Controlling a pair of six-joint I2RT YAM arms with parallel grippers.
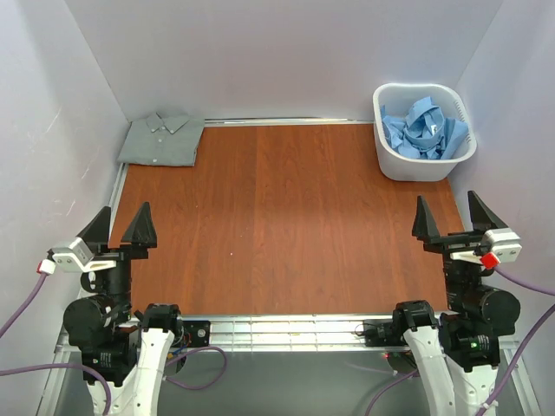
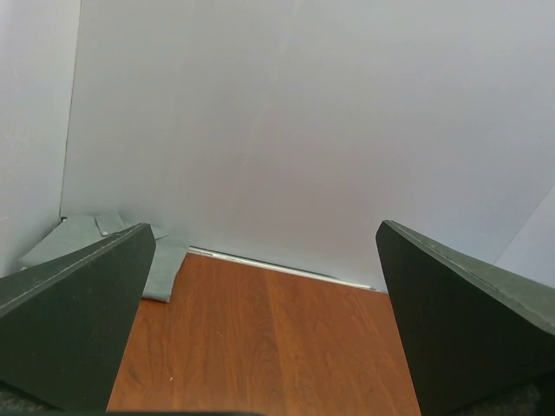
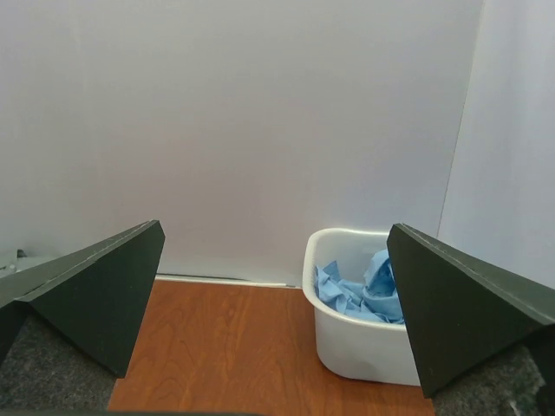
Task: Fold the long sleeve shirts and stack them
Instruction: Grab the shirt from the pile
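Note:
A grey-green long sleeve shirt (image 1: 162, 139) lies folded flat in the table's far left corner; the left wrist view catches it (image 2: 165, 264) partly behind a finger. A light blue long sleeve shirt (image 1: 423, 130) sits crumpled inside the white basket (image 1: 395, 165) at the far right, and the right wrist view shows the blue shirt (image 3: 360, 290) there too. My left gripper (image 1: 121, 227) hovers open over the near left edge with nothing between its fingers. Over the near right edge my right gripper (image 1: 453, 217) is open and holds nothing.
White walls close in the wooden table (image 1: 286, 225) at the back and on both sides. A metal rail (image 1: 286, 328) runs along the near edge between the two arm bases.

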